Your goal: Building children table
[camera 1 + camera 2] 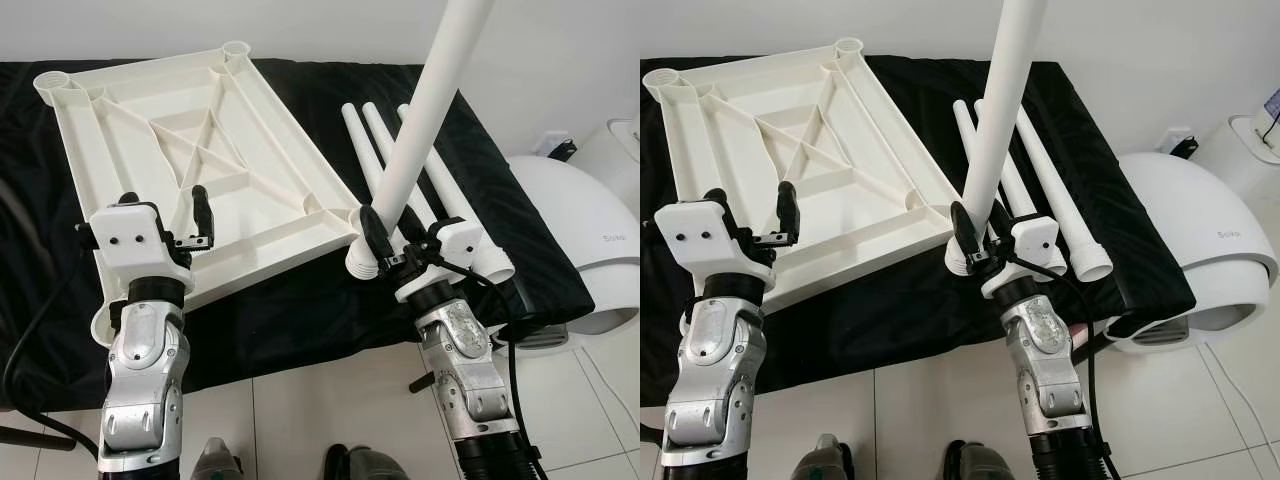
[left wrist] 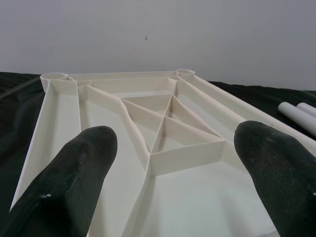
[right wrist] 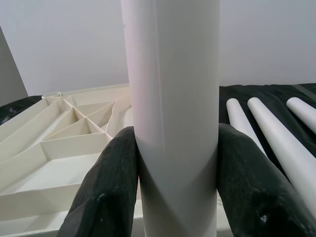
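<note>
The right gripper (image 1: 385,258) holds a white leg (image 1: 425,120) tight in its jaws. The leg stands almost upright, its bottom end just beside the tabletop's (image 1: 190,150) near right corner socket. The left gripper (image 1: 200,240) hovers over the tabletop, jaws wide open and empty.

Right gripper (image 1: 385,250) clamps one leg (image 1: 425,125), held tilted up.
Leg's ribbed end sits at tabletop (image 1: 190,160) near corner; left gripper (image 1: 190,225) open over tabletop's near edge; three legs (image 1: 400,165) lie on black cloth (image 1: 300,310).
</note>
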Tool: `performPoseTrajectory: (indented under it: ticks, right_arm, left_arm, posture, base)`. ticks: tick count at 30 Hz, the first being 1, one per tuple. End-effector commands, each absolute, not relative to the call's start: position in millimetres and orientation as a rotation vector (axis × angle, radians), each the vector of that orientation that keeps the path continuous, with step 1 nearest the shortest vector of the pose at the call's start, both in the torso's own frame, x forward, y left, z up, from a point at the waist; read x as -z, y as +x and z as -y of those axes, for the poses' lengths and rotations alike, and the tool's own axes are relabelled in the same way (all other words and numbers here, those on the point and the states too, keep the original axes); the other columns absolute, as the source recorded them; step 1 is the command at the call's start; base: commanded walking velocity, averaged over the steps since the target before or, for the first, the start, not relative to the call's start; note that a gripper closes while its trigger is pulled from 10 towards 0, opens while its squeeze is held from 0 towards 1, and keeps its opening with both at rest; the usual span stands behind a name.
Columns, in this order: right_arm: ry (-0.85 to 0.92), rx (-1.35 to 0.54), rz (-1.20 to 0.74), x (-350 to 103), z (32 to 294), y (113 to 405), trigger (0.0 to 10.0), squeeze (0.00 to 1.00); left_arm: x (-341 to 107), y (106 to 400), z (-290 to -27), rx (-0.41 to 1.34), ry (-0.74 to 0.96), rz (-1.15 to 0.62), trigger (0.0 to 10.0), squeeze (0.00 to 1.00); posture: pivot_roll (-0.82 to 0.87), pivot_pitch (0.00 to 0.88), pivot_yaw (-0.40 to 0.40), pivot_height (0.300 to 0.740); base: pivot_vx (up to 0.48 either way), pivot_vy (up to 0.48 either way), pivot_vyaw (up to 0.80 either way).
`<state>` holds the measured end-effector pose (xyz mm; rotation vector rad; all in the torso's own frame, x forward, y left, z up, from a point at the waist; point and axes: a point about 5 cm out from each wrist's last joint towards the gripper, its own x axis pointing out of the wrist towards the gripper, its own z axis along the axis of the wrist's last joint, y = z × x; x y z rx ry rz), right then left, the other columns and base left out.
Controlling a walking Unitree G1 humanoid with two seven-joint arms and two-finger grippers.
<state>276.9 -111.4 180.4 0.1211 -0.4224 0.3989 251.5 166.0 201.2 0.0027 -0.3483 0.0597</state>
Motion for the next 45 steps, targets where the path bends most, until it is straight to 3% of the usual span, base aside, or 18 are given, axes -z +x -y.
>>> performPoseTrajectory:
  ticks: [1, 45]
  right_arm:
    - [0.120, -0.393, 0.419, -176.5, 112.8, 275.6, 10.0, 0.00]
    - [0.100, -0.356, 0.378, -154.8, 115.9, 285.8, 10.0, 0.00]
  left_arm:
    - [-196.4, 251.0, -163.4, -0.047, 0.007, 0.333, 10.0, 0.00]
    - [-148.3, 239.3, -177.2, -0.124, 0.078, 0.186, 10.0, 0.00]
  posture:
    - [0.13, 0.144, -0.068, 0.740]
    - [0.12, 0.155, -0.054, 0.740]
  base:
    - [0.000, 0.000, 0.00]
    - [0.000, 0.000, 0.00]
